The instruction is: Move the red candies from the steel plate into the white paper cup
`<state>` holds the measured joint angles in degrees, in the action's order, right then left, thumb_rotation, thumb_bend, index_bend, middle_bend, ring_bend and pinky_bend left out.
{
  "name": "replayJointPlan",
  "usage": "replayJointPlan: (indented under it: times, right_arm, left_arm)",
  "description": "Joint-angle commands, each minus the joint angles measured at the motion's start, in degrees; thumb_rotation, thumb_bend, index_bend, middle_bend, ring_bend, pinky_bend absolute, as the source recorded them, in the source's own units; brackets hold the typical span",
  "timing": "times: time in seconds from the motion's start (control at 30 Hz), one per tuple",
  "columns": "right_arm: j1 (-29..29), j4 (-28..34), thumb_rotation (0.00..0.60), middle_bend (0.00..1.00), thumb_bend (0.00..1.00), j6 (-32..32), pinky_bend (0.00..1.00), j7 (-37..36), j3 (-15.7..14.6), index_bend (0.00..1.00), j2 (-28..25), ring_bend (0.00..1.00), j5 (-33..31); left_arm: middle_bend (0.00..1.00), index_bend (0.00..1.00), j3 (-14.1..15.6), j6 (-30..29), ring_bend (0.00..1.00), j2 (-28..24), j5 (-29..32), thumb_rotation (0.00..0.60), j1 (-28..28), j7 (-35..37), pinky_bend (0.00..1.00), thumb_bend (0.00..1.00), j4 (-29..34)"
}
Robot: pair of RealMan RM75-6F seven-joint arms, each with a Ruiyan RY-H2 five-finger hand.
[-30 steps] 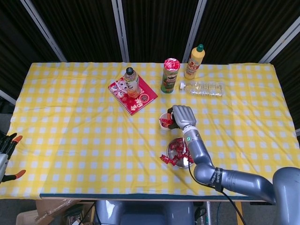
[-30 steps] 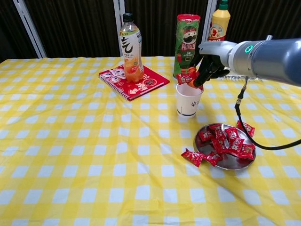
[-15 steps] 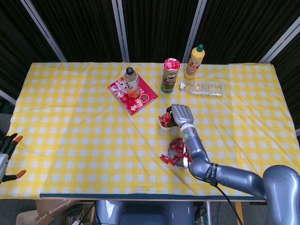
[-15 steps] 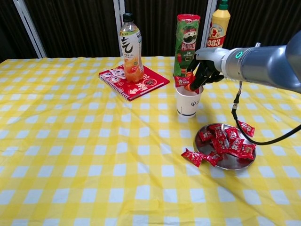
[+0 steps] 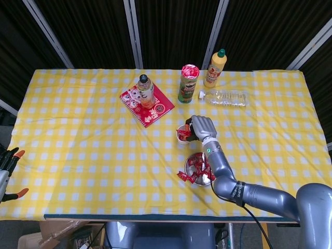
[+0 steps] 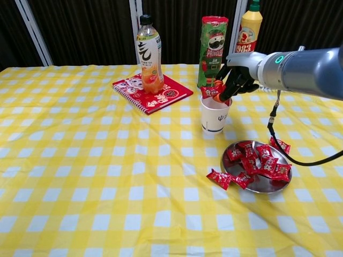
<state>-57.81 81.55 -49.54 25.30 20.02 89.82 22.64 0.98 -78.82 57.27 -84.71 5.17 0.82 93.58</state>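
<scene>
Near the worktop's front edge, red candies point(image 6: 256, 164) fill my steel plate point(image 6: 262, 186); one wrapper point(image 6: 220, 178) lies just beside it. Behind, my right hand point(image 6: 235, 75) pinches a candy point(image 6: 209, 91) over the paper cup point(image 6: 214, 113). Left hand point(image 5: 6, 166) hangs off the left edge, state unclear.

Bench point(image 5: 78, 150) is covered w/ yellow-white checked cloth point(image 6: 80, 176); black curtains point(image 5: 88, 31) w/ grey metal struts point(image 5: 132, 31) are seen behind.

right hand point(image 6: 236, 75) shifted slightly lower over the white paper cup point(image 6: 215, 114) than before, pinched red candy point(image 6: 210, 92) now nearer the cup's rim
</scene>
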Motion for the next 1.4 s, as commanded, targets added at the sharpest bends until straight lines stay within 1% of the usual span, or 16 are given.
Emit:
replayJointPlan:
  times: [0.03, 0.2, 0.3, 0.5, 0.63, 0.73, 1.0, 1.1, 1.2, 1.4]
  right_arm:
    - [0.1, 0.4, 0.600, 0.82, 0.56, -0.1, 0.97, -0.1, -0.2, 0.23, -0.3, 0.85, 0.0]
    - [0.0, 0.2, 0.600, 0.82, 0.55, 0.1, 0.97, -0.3, -0.6, 0.20, -0.4, 0.85, -0.2]
    - [-0.2, -0.1, 0.600, 0.82, 0.52, 0.3, 0.97, -0.4, -0.8, 0.19, -0.2, 0.85, -0.2]
    - [-0.4, -0.8, 0.600, 0.82, 0.42, 0.4, 0.97, -0.9, -1.1, 0.14, 0.1, 0.85, 0.2]
    - [-0.5, -1.1, 0.600, 0.82, 0.33, 0.3, 0.97, -1.1, -1.2, 0.09, 0.5, 0.85, 0.5]
    - [-0.6, -1.2, 0.600, 0.82, 0.29, -0.1, 0.97, -1.4, -1.2, 0.07, 0.8, 0.85, 0.8]
    - [-0.8, -1.5, 0.600, 0.82, 0.27, -0.4, 0.97, -1.6, -1.3, 0.05, 1.2, 0.85, 1.3]
    - [-0.7, -0.7, 0.600, 0.82, 0.27, -0.9, 0.97, -1.9, -1.0, 0.05, 0.8, 0.85, 1.8]
    - [-0.5, 1.5, 0.600, 0.82, 0.27, -2.2, 0.97, -2.0, -0.6, 0.05, -0.2, 0.85, 3.2]
    - [0.8, 8.3, 0.600, 0.82, 0.27, -6.9, 0.97, -2.7, 0.4, 0.05, -3.0, 0.85, 7.8]
  left_arm:
    - [0.00, 0.00, 0.0, 0.0, 0.00, 0.0, 0.1, 0.600, 0.0, -0.1, 0.00, 0.01, 0.1]
    - [0.00, 0.00, -0.1, -0.2, 0.00, 0.1, 0.1, 0.600, -0.1, -0.3, 0.00, 0.01, 0.1]
    - [0.00, 0.00, -0.1, -0.1, 0.00, 0.1, 0.2, 0.600, 0.0, -0.2, 0.00, 0.01, 0.2]
    - [0.00, 0.00, -0.1, 0.0, 0.00, 0.0, 0.2, 0.600, 0.0, -0.1, 0.00, 0.01, 0.2]
    - [0.00, 0.00, -0.1, 0.0, 0.00, 0.0, 0.1, 0.600, 0.0, 0.1, 0.00, 0.01, 0.2]
    - [0.00, 0.00, -0.1, 0.0, 0.00, -0.1, 0.1, 0.600, 0.0, 0.3, 0.00, 0.01, 0.1]
    - [0.00, 0.00, 0.0, -0.1, 0.00, -0.1, 0.0, 0.600, 0.0, 0.6, 0.00, 0.01, 0.1]
    - [0.00, 0.00, 0.0, 0.0, 0.00, -0.1, 0.0, 0.600, 0.0, 0.7, 0.00, 0.01, 0.0]
    - [0.00, 0.00, 0.0, 0.1, 0.00, -0.1, 0.0, 0.600, 0.0, 1.0, 0.00, 0.01, -0.1]
    - [0.00, 0.00, 0.0, -0.3, 0.00, -0.1, -0.4, 0.600, 0.0, 1.2, 0.00, 0.01, -0.2]
